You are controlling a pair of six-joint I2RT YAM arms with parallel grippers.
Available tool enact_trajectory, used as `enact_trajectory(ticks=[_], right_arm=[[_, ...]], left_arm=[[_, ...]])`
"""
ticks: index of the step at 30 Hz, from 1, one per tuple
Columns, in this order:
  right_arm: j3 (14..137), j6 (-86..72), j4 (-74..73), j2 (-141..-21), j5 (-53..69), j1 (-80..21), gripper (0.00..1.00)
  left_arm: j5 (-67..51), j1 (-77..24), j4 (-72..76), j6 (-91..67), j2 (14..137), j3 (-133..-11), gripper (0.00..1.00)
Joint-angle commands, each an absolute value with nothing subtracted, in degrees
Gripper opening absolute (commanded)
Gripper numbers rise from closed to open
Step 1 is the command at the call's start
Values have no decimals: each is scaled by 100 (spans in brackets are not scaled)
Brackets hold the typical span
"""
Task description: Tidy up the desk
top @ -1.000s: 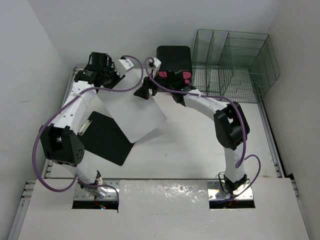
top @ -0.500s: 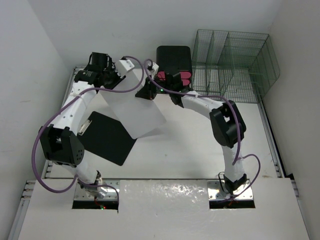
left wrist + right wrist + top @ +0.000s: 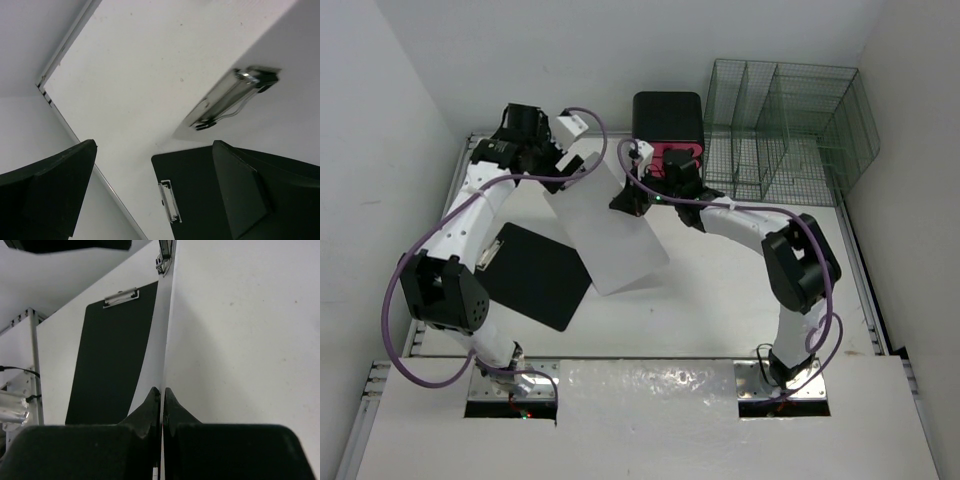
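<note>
Seemingly the tidying is only getting under way, with nothing looking filed yet. Nearest, the desk (image 3: 720, 300), a smooth matte white slab with thin metal rails, is spreading beneath both arms, and a flat black clipboard (image 3: 532, 277) with a steel clip is lying on its left part. Just beyond, the right gripper (image 3: 161, 392) is pinching the thin edge of a rigid white clipboard (image 3: 610, 230), holding it tilted above the desk, while the left gripper (image 3: 154, 147) is gaping wide, holding nothing. Farther back, a boxy black-and-pink drawer unit (image 3: 668, 120) and a green wire rack (image 3: 785, 125) are waiting.

white arms (image 3: 470, 215) — black joints (image 3: 445, 292), purple cables (image 3: 387, 305)
</note>
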State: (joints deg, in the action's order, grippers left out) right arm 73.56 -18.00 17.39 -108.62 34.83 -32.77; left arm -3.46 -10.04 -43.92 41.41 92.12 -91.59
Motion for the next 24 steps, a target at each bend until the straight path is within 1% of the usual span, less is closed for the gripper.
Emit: enact_trajectory(ticks=[1,5,12,16,24], right_arm=[[7172,-1389,1925,-10381,3182,-3270,0],[6979,-1380,1916,-10073,3085,-3199,0],[6750,-1318,1899,-9203,2699,-2927,0],[6811,-1231,1793,-8781,2611,-2857,0],[7014,-1187,1670,-8236,1979,-2550,0]], left_arm=[[-54,-993,-4394,3640,8851,-9527,99],[167,-800,-4368,3183,8833,-9668,100],[-396,341,-3974,2392,8824,-9528,100],[-360,369,-3779,2364,8816,-9115,100],[-431,369,-3656,2382,8824,-8956,100]])
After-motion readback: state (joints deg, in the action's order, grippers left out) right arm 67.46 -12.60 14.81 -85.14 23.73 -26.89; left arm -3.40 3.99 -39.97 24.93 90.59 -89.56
